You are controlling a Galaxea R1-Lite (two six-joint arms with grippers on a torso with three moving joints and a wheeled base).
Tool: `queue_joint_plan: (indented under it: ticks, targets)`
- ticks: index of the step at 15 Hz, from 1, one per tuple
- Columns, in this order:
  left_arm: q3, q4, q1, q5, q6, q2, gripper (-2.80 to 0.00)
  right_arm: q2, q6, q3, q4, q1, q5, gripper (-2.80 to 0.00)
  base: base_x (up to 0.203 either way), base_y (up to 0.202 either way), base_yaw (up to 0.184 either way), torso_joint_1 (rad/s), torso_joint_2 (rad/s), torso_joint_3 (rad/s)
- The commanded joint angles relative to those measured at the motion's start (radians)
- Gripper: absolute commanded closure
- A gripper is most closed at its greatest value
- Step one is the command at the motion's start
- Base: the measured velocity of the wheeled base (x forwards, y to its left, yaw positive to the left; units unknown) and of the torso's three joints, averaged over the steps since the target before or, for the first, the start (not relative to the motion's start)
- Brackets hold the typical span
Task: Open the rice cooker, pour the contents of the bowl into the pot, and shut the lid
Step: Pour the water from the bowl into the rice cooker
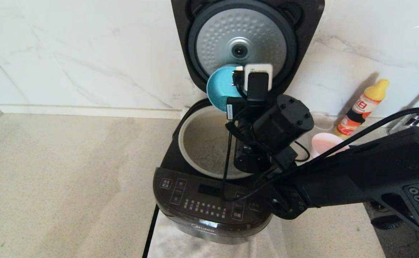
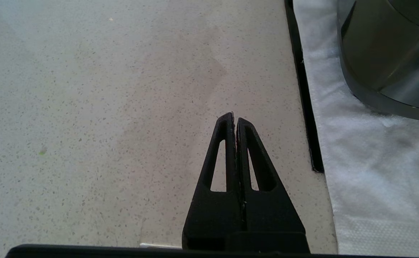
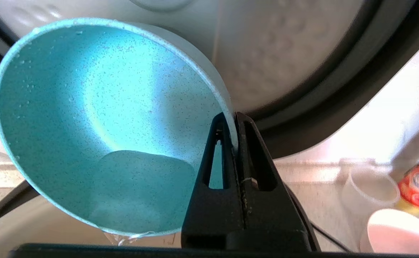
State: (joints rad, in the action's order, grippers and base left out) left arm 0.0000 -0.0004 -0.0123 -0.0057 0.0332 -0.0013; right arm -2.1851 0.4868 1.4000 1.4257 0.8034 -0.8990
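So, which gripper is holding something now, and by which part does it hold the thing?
The right gripper holds the tilted blue bowl by its rim, one finger inside the wall and one outside. The left gripper is shut on nothing.

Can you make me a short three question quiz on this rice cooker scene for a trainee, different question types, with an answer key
1. True or false: the lid of the rice cooker is shut.
2. Multiple choice: the right gripper is pinching what?
A. the rim of the blue bowl
B. the rice cooker's cord
C. the orange bottle
3. Short answer: where is the left gripper, and how do its fingers stand?

Key:
1. False. The lid stands open, its dimpled silver disc showing.
2. A. The bowl is tipped over the pot, with liquid dripping from its lower rim.
3. It hangs shut over the speckled counter, beside the white cloth under the cooker, holding nothing.
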Motion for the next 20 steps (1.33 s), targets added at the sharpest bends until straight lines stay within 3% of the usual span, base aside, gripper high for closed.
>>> queue_joint_plan:
  ticks: [1, 10, 13, 17, 20]
  targets:
    - [0.002, -0.001, 0.000, 0.000, 0.001, 0.001, 0.00, -0.023, 0.051, -0.004, 0.066, 0.003, 0.014, 0.00, 0.000, 0.000, 0.000, 0.000, 0.00, 0.000]
    - [0.002, -0.001, 0.000, 0.000, 0.001, 0.001, 0.00, -0.035, 0.078, 0.000, 0.095, 0.019, 0.043, 0.00, 0.000, 0.000, 0.000, 0.000, 0.00, 0.000]
    - [0.002, 0.000, 0.000, 0.000, 0.001, 0.001, 0.00, 0.002, 0.096, -0.008, 0.070, 0.019, 0.013, 0.00, 0.000, 0.000, 0.000, 0.000, 0.00, 0.000]
    - [0.002, 0.000, 0.000, 0.000, 0.001, 0.001, 0.00, 0.138, 0.090, -0.085, -0.070, 0.035, -0.040, 0.00, 0.000, 0.000, 0.000, 0.000, 0.00, 0.000]
    - [0.002, 0.000, 0.000, 0.000, 0.001, 0.001, 0.00, 0.254, 0.080, -0.129, -0.255, 0.037, -0.066, 0.00, 0.000, 0.000, 0.000, 0.000, 0.00, 0.000]
